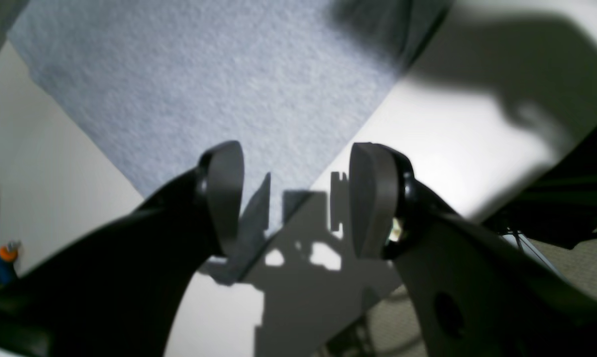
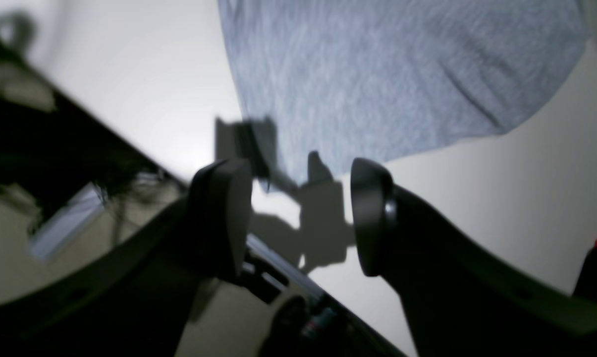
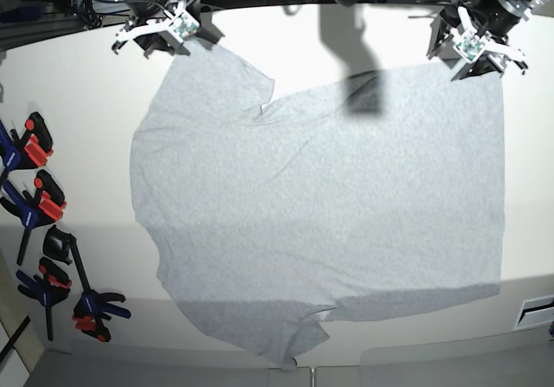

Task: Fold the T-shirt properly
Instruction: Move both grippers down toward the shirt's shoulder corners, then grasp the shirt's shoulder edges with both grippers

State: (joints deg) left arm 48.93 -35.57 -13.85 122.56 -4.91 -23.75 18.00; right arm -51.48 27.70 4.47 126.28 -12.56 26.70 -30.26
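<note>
Base view: T-shirt (image 3: 320, 214) spread flat on white table (image 3: 78, 101), plain grey side up, no lettering or label visible. Left gripper (image 3: 478, 48) at one far corner, right gripper (image 3: 164, 28) at sleeve; both part open, gripping nothing. Clamps (image 3: 43, 231) beside table edge.

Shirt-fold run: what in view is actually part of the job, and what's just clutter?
Part of the job:
- T-shirt, spread flat on the table
- left claw, open, at a far corner
- right claw, open, at the sleeve tip

Lying about:
- spring clamps along the table's edge, clear of the shirt
</note>
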